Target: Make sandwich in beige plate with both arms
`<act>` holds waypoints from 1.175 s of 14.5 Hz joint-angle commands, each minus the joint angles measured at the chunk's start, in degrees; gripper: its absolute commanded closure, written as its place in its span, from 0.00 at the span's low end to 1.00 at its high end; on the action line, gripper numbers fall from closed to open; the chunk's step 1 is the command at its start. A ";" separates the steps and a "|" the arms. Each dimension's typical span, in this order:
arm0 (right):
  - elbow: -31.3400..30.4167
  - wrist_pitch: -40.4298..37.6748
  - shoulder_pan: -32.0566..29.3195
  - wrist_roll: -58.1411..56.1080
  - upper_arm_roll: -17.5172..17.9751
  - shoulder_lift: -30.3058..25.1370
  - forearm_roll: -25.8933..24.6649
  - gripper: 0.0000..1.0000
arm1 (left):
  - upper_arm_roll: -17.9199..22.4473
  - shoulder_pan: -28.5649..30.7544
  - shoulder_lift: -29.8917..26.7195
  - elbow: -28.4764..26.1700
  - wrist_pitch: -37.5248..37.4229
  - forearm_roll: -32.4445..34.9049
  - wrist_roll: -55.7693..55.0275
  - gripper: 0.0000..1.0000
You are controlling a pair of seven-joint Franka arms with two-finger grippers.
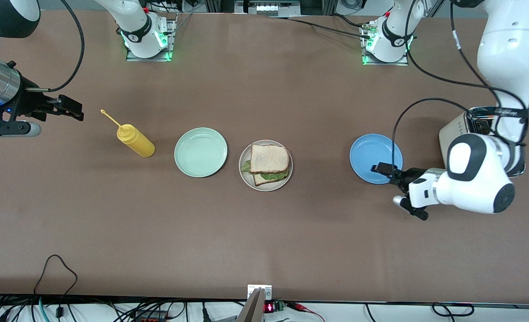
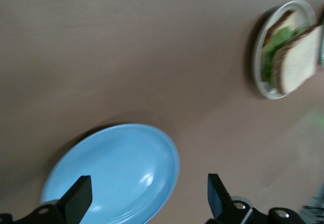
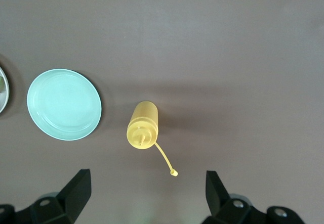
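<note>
My left gripper [image 1: 386, 178] hangs over the edge of the blue plate [image 1: 371, 154] that faces the front camera, fingers spread wide and holding nothing; in the left wrist view I see both my fingertips [image 2: 78, 197] apart, with the blue plate [image 2: 121, 168] bare beneath them. Just a little farther from the camera, at the middle of the table, sits the beige plate [image 1: 245, 176], and on it the sandwich [image 1: 268, 162]: one bread slice below, crinkled green lettuce showing at its edges, and a second slice on top, shifted slightly so the lower slice peeks out. From my left wrist I see that same stack [image 2: 291, 54] resting within the plate's rim.

Beside it, toward the right arm's end, the mint-green plate [image 1: 200, 152] holds nothing, and next to that stands a yellow squeeze bottle [image 1: 134, 139]. Farther still, my right gripper [image 1: 69, 108] hovers over the table toward the right arm's end, past the bottle, fingers open wide and empty; its wrist view looks down on the bottle [image 3: 143, 125] and the green plate [image 3: 64, 104].

As I judge it, the assembly is finished: bread, lettuce, bread all lie on the beige plate. Nothing seems left except perhaps squaring the top slice and parking both my arms clear.
</note>
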 commanded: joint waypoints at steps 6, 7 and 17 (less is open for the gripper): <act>1.00 -0.62 0.16 0.38 -0.35 0.20 0.71 0.00 | 0.25 -3.28 -9.35 1.34 -3.55 15.24 -7.60 0.00; 1.00 -0.62 0.16 0.38 -0.35 0.20 0.71 0.00 | 1.56 -3.71 -11.01 1.53 -3.11 15.23 -7.77 0.00; 1.00 -0.26 0.24 0.29 -0.35 0.20 0.71 0.00 | 22.32 -15.15 -28.06 -1.52 -7.24 11.02 -23.39 0.00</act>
